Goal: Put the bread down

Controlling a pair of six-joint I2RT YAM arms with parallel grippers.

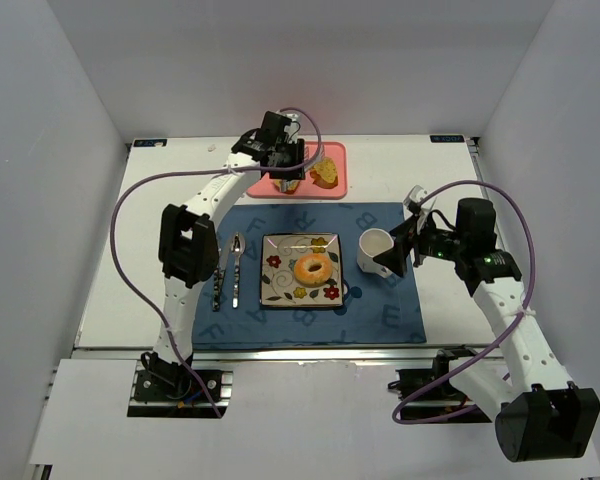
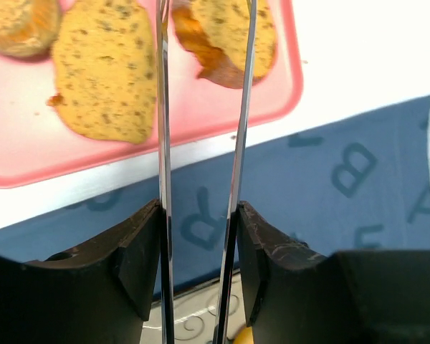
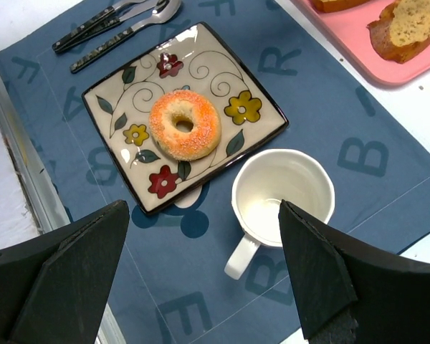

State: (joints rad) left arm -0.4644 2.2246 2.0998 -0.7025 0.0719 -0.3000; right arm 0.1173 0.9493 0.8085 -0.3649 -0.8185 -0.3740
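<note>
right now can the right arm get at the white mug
Probably yes. The right gripper hangs open just above the white mug, which stands upright on the blue placemat beside the plate, with nothing over it; the left gripper is away at the pink tray.
</note>
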